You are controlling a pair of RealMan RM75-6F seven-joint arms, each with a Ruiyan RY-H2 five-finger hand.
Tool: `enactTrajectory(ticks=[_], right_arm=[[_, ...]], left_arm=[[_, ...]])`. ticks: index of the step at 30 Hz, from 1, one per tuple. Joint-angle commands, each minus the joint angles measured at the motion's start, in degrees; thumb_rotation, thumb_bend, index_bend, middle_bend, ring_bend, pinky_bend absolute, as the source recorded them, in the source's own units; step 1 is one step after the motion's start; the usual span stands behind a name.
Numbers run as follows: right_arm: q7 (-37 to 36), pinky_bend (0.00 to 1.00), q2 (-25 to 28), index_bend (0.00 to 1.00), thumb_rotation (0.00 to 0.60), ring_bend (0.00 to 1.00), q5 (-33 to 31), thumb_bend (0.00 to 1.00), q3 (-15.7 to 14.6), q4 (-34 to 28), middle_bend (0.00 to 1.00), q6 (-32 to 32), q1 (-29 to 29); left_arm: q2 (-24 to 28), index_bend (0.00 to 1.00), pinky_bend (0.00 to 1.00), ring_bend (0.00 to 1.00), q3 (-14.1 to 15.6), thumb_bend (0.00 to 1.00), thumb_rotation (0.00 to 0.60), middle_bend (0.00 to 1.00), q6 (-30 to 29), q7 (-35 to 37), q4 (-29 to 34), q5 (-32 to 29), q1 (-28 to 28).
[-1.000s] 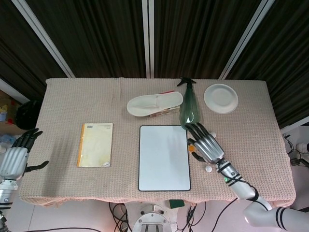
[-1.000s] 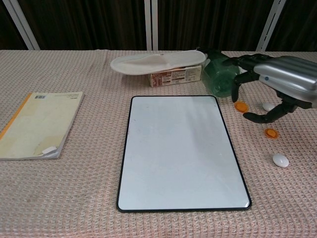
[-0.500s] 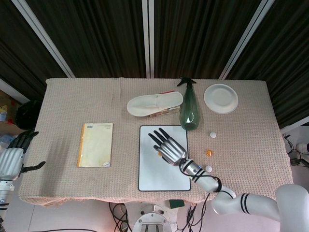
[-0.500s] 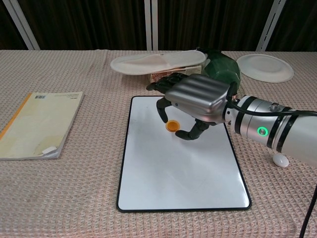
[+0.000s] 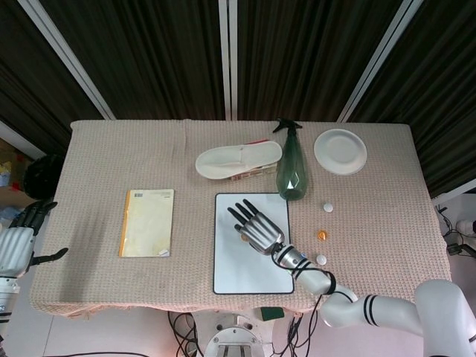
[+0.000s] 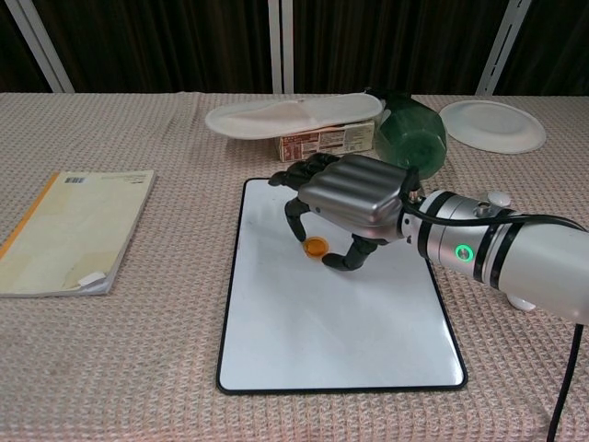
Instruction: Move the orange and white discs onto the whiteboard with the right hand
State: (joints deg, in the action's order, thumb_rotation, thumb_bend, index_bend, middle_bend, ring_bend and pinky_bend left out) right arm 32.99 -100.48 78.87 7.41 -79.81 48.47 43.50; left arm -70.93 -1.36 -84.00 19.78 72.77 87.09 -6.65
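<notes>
Now one orange disc is reaching the whiteboard.
Right hand [image 6: 354, 198] hovers over the whiteboard [image 6: 340, 350], fingers curled around an orange disc [image 6: 315, 247]; whether it's let go, I cannot tell. Right of the board, another orange disc [image 5: 322, 235] and two white discs [image 5: 328, 207] [image 5: 321, 259] wait. Left hand [image 5: 16, 244] idles empty, fingers apart.

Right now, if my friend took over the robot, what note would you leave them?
Left hand: open, holds nothing, beside the table's left edge.
Right hand: over the whiteboard, fingers curled around the first orange disc; I cannot tell if they grip it.
Done: that disc is on or just above the board.
Left: second orange disc, far white disc and near white disc, all on the cloth right of the board.
</notes>
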Motion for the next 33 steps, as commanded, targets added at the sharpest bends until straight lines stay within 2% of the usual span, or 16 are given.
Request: enactTrajectory(ticks=[1,5,8,14,18,24,33], right_arm=[[-0.58,0.00,0.56,0.21,0.600,0.00,0.24,0.23,-0.33,-0.60,0.01,0.40,0.10],[-1.79,0.00,2.56,0.18,0.600,0.00,1.25,0.23,-1.20,-3.19,0.01,2.52,-0.84],[-3.48,0.00,6.18,0.18,0.600,0.00,4.45,0.22,-3.16,-7.00,0.02,7.45,-3.45],[-7.73,0.00,14.66,0.23,0.600,0.00,9.93,0.22,-8.74,-10.20,0.02,19.30,-11.51],[-10.41,0.00,18.52,0.29,0.600,0.00,9.98,0.23,-11.14,-8.78,0.02,23.13,-15.71],[-12.89,0.00,18.68,0.36,0.600,0.00,4.78,0.27,-10.24,-3.72,0.03,21.77,-18.20],[-12.04,0.00,14.72,0.36,0.600,0.00,2.13,0.28,-9.34,2.62,0.03,18.51,-18.87]], left_arm=[[0.01,0.13,0.18,0.09,-0.02,0.00,0.600,0.09,-0.03,-0.10,0.07,0.04,-0.01],[0.12,0.13,0.18,0.09,-0.07,0.00,0.600,0.09,-0.11,-0.22,0.26,0.02,0.04],[0.22,0.13,0.18,0.09,-0.08,0.00,0.600,0.09,-0.36,-0.09,0.35,0.01,0.22],[0.22,0.13,0.18,0.09,0.06,0.00,0.600,0.09,0.21,-0.34,0.70,0.31,-0.12],[-0.18,0.13,0.18,0.09,0.23,0.00,0.600,0.09,0.73,-0.81,0.84,0.76,-0.57],[-0.26,0.13,0.18,0.09,0.32,0.00,0.600,0.09,1.35,-1.85,1.85,1.37,-1.33],[0.35,0.13,0.18,0.09,0.30,0.00,0.600,0.09,2.05,-2.39,2.62,0.58,-1.40]])
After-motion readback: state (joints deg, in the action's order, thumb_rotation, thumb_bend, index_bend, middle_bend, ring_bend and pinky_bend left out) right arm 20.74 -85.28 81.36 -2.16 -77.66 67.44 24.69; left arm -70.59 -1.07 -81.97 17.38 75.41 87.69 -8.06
